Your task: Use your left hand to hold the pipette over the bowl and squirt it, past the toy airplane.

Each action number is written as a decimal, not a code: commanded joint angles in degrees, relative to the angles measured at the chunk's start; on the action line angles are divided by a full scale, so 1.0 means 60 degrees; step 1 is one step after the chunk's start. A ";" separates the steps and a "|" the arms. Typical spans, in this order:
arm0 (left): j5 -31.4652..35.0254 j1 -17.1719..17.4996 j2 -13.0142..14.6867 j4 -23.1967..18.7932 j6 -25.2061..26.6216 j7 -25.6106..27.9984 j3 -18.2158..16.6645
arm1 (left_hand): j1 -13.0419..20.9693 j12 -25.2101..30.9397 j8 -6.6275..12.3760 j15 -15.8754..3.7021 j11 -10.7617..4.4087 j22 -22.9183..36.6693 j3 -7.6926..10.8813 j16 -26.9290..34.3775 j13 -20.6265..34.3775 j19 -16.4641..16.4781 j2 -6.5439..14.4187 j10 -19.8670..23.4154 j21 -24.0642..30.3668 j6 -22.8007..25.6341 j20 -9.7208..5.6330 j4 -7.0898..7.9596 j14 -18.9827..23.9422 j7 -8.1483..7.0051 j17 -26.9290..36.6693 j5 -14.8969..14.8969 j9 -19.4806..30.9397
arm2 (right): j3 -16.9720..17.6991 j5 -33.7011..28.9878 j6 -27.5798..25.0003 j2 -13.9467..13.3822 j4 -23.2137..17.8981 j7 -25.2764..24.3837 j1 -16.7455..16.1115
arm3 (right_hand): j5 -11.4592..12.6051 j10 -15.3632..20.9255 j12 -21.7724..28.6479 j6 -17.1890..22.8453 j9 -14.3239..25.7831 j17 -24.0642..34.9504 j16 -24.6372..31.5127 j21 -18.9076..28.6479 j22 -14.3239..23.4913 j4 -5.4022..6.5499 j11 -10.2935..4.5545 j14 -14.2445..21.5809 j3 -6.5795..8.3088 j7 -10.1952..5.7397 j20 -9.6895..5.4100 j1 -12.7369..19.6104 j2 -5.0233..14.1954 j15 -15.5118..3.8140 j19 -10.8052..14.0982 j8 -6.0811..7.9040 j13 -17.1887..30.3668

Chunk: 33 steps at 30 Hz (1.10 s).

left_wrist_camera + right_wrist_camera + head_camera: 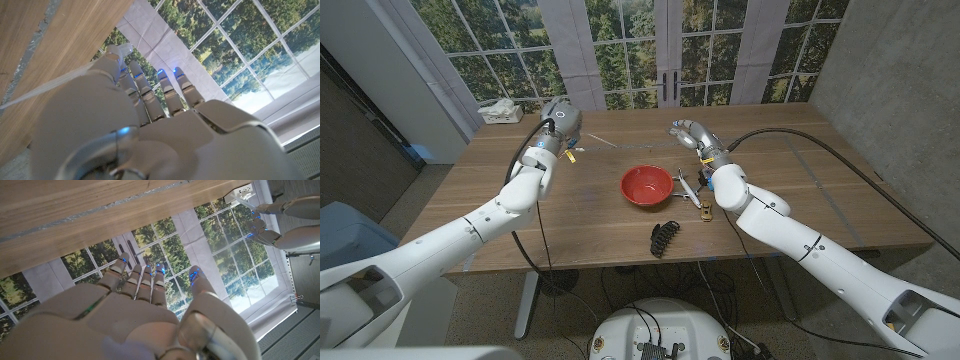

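My left hand [558,122] pinches the pipette [582,139], tip pointing toward the bowl [646,185], well apart; right hand [691,133] open, fingers apart.

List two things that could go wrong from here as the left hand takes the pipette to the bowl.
1. The left hand seems to pinch the pipette only at its fingertips, so it could slip out.
2. That hand is well off the red bowl; squeezing now would likely wet the table.
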 commanded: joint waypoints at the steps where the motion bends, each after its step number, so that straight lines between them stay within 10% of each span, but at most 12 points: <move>1: 0.0537 -0.0018 0.0016 -0.0130 -0.0199 -0.0128 -0.0113 | 0.0015 0.0002 0.0135 -0.1638 -0.0017 0.0022 -0.0062 -0.0016 0.0029 0.0089 0.0131 0.0065 -0.0011 0.0044 -0.0050 0.0027 0.0079 -0.0058 0.0042 0.0044 0.0119 | -0.0254 -0.0275 0.0017 0.0104 0.0185 0.0314 0.0300 | 0.0049 0.0036 0.0034 0.0056 0.0052 0.0043 0.0070 0.0060 0.0027 0.0002 -0.0072 0.0018 0.0098 -0.0079 -0.0022 0.0104 -0.0051 -0.0080 0.0093 -0.0042 0.0047; 33: 0.2405 -0.0213 0.0352 -0.0672 -0.1108 -0.0696 -0.0426 | 0.0054 -0.0022 0.0194 -0.1670 -0.0026 0.0018 -0.0161 -0.0024 0.0041 0.0107 0.0152 0.0149 -0.0037 0.0124 -0.0162 0.0025 0.0082 -0.0161 0.0048 0.0055 0.0113 | -0.0535 -0.0530 0.0292 0.0418 0.0523 0.0672 0.0603 | -0.0015 0.0045 0.0008 0.0078 0.0062 0.0113 0.0092 0.0045 0.0034 0.0066 -0.0070 -0.0011 0.0043 -0.0089 0.0022 0.0280 -0.0183 -0.0060 0.0105 -0.0094 0.0054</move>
